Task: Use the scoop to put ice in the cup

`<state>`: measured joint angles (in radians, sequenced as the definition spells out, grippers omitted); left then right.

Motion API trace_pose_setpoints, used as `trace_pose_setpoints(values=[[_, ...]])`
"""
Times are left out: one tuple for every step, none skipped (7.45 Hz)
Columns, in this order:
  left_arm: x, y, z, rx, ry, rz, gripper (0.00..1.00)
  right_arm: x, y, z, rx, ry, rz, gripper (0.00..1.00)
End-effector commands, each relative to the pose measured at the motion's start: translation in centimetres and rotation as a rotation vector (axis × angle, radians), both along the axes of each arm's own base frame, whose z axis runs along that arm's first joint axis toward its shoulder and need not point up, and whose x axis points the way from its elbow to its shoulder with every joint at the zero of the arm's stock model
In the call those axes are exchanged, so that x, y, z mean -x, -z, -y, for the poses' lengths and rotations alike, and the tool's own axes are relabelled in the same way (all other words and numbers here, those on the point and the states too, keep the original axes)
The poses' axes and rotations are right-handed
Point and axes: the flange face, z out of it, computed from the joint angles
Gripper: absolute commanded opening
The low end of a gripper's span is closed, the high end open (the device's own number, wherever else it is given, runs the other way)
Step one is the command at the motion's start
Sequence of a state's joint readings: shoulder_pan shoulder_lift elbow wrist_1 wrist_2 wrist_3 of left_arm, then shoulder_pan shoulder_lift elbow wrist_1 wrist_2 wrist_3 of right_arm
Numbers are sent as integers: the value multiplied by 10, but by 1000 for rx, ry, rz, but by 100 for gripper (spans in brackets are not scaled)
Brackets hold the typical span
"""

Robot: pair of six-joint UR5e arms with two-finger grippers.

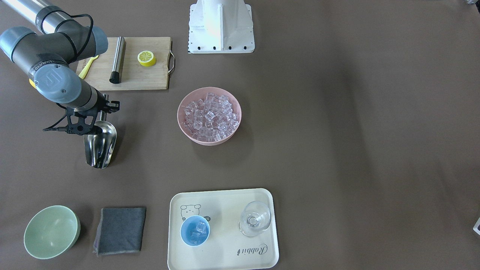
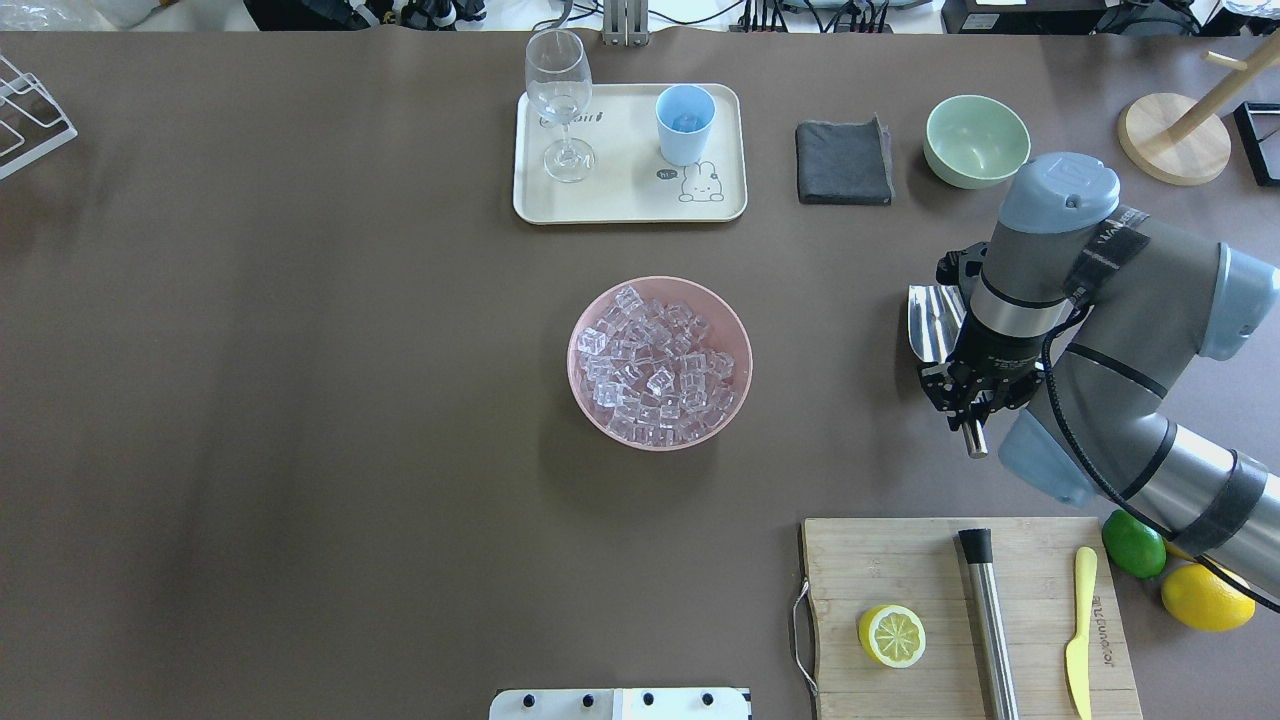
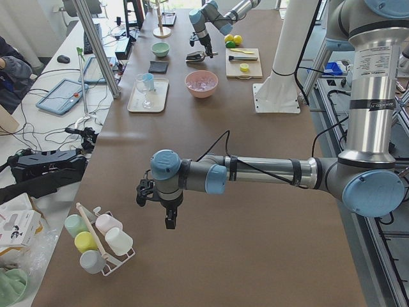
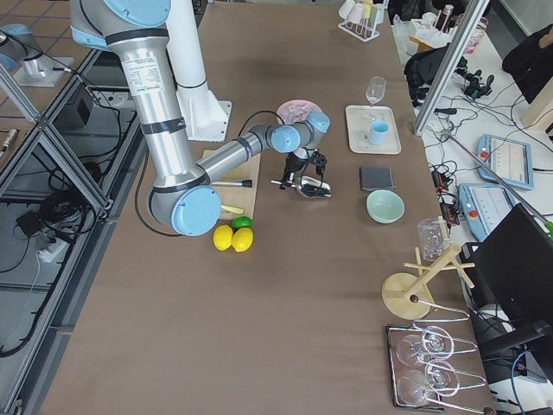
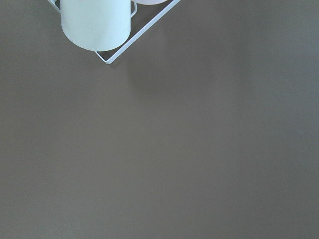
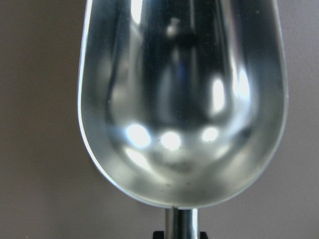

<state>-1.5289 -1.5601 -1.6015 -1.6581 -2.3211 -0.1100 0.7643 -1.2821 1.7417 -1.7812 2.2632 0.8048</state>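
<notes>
Gripping the scoop (image 1: 100, 144) by its short handle with the right claw (image 1: 93, 122), clenched on both sides of that handle at the bottom of the right wrist view. Pointing the trough away from the robot's base, open side up, empty, showing only bright reflections. Sitting low at the table (image 1: 337, 112) on the robot's right side, between the wooden board (image 1: 142, 78) and the grey cloth (image 1: 120, 230); cannot tell whether touching the surface or just above it. Well apart from the pink bowl (image 1: 180, 116) at the table's middle, heaped with ice (image 1: 210, 116).

Standing upright on the cream tray (image 1: 225, 210) at the edge far from the robot: the cup (image 1: 195, 230), with a few cubes already inside, beside a clear glass (image 1: 255, 218) and not touching it. Next to the tray, the cloth, then a pale-green bowl (image 1: 50, 231). On the board: half a lemon (image 1: 146, 58), a steel rod (image 1: 118, 60) with a black tip, and a yellow knife (image 1: 88, 66). Just off the board's outer end, a lime (image 2: 1133, 543) and two whole lemons (image 2: 1205, 597).

Hanging at the table's other end, pointed down over bare surface near a wire rack of pastel mugs (image 3: 96, 240): the left claw (image 3: 170, 222). Seen only in the left side view, so cannot tell whether clenched or released.
</notes>
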Motion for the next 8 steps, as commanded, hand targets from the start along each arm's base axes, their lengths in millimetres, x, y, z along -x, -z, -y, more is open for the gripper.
trace_pose_setpoints(values=[[-3, -6, 0, 9, -7, 2, 97, -1, 4, 2, -10, -4, 12, 100], [-3, -8, -1, 12, -7, 2, 97, -13, 7, 14, -29, -31, 31, 100], [-3, -12, -2, 22, -6, 1, 97, -35, 12, 32, -66, -72, 62, 100], [-3, -11, 0, 19, -6, 3, 97, -62, 28, 50, -115, -127, 95, 100], [-3, -11, 0, 19, -6, 4, 97, -107, 40, 70, -157, -199, 105, 100], [-3, -9, 1, 16, -6, 4, 97, -165, 29, 88, -246, -200, 95, 100], [-3, -10, 0, 16, -9, 6, 97, -216, 9, 99, -343, -137, 95, 100], [-3, -5, 0, 2, -12, 18, 97, -252, -4, 106, -365, -112, 65, 100]])
